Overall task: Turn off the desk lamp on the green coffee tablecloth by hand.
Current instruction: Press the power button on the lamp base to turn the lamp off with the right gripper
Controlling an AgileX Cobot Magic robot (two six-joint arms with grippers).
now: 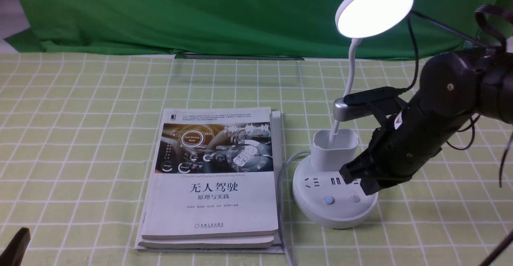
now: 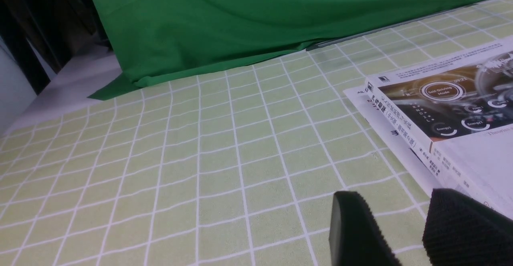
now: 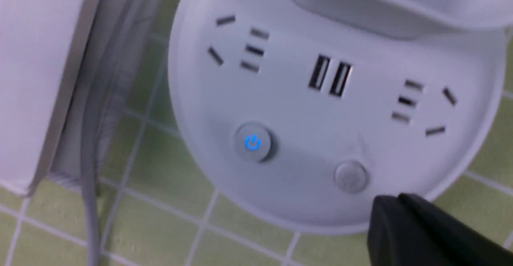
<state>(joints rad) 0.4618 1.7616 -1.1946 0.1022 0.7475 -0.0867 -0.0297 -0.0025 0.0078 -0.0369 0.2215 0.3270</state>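
1. Desk lamp (image 1: pixel 334 194): lit, upright on the green coffee tablecloth (image 1: pixel 132 85), to the right of your books (image 1: pixel 212 202).
2. Your right fingers (image 3: pixel 417 230) are pressed together, near the lamp's base.
3. Your right wrist view shows the blue power symbol (image 3: pixel 253 142) sharply, but leaves out the glowing disc head (image 1: pixel 374 11) that the front view shows.
4. Your left fingers (image 2: pixel 360 226), spread apart, stand left of the lamp; their wrist view doesn't show it.
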